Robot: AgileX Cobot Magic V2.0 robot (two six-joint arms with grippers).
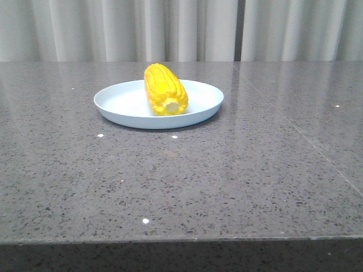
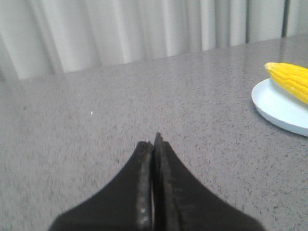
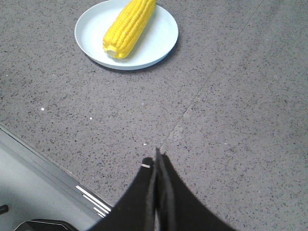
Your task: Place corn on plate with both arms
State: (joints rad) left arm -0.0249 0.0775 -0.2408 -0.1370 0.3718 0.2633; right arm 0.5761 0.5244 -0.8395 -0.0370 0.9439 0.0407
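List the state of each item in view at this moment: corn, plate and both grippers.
corn: lying on its side on the plate, flat pale end toward the front camera, not held.
plate: flat on the table, holding the corn.
left gripper: jaws shut, empty, apart from the plate.
right gripper: jaws shut, empty, apart from the plate.

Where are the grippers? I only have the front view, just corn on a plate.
Observer: Both are off the plate. The left gripper is shut, holding nothing.
Operator: And the right one?
Observer: The right gripper is shut too, over bare table, apart from the plate.
Operator: Does the corn hang over the far rim?
Observer: The right wrist view shows the corn reaching over the far rim, its far end cut off by the picture's top edge.
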